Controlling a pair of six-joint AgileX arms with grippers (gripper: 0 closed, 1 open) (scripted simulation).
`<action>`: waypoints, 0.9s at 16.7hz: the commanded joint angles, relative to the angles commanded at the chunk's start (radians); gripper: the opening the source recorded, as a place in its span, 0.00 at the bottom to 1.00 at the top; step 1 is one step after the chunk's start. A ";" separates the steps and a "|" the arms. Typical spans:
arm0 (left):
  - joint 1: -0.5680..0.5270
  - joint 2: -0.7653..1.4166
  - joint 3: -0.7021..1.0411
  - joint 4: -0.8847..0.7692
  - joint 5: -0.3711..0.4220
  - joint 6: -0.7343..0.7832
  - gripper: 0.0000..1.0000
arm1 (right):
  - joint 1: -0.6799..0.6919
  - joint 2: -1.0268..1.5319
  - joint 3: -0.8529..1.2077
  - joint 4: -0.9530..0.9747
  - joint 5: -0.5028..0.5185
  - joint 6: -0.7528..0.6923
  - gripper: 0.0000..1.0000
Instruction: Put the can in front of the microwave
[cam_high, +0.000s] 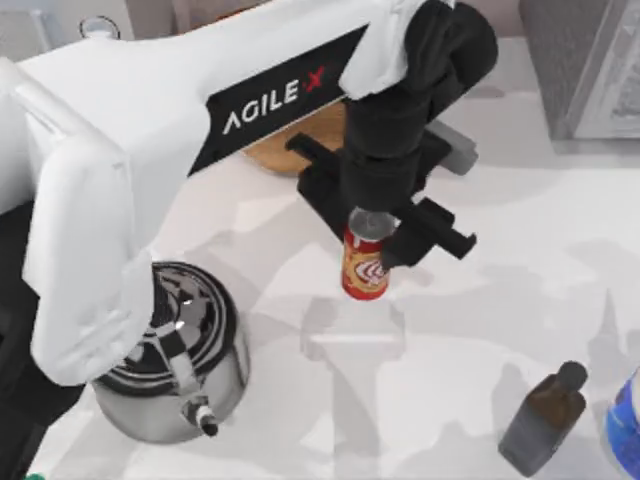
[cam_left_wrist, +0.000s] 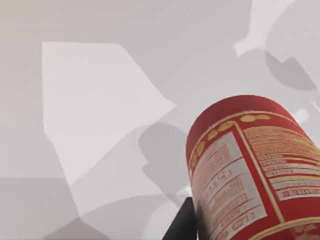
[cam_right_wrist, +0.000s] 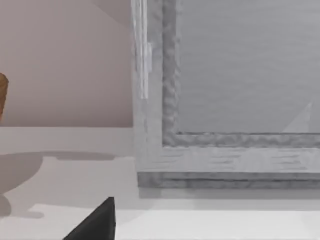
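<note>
— Nearest the overhead camera is our left arm (cam_high: 150, 150), its white link with the AgileX lettering sweeping from nine o'clock toward the table's centre.

— And the left gripper (cam_high: 385, 235)?

— Just past centre toward twelve, its black fingers clamped on the can (cam_high: 365, 262) near the silver top. We hold it upright, red body and yellow-and-white logo facing the camera. From the left wrist we see the can (cam_left_wrist: 250, 170) close up, label panel toward us, with bare table (cam_left_wrist: 100, 125) beyond it.

— Is it off the table?

— We cannot tell; a soft shadow lies just beyond it toward six.

— Anything nearby?

— A chrome kettle (cam_high: 180, 350) at seven o'clock, a dark brown bottle (cam_high: 545, 420) at five, a wooden basket (cam_high: 300, 140) at twelve under the arm, and a speckled grey box (cam_high: 580, 65) at one o'clock.

— Our right gripper?

— From the right wrist we see one dark finger (cam_right_wrist: 95, 222) and that grey box (cam_right_wrist: 225, 100) ahead; whether its fingers are apart, we cannot tell.
</note>
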 joint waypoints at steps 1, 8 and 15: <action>0.043 -0.005 0.008 -0.012 -0.013 -0.002 0.00 | 0.000 0.000 0.000 0.000 0.000 0.000 1.00; 0.603 -0.043 0.006 -0.099 -0.067 0.210 0.00 | 0.000 0.000 0.000 0.000 0.000 0.000 1.00; 1.084 -0.028 -0.032 -0.006 0.004 0.429 0.00 | 0.000 0.000 0.000 0.000 0.000 0.000 1.00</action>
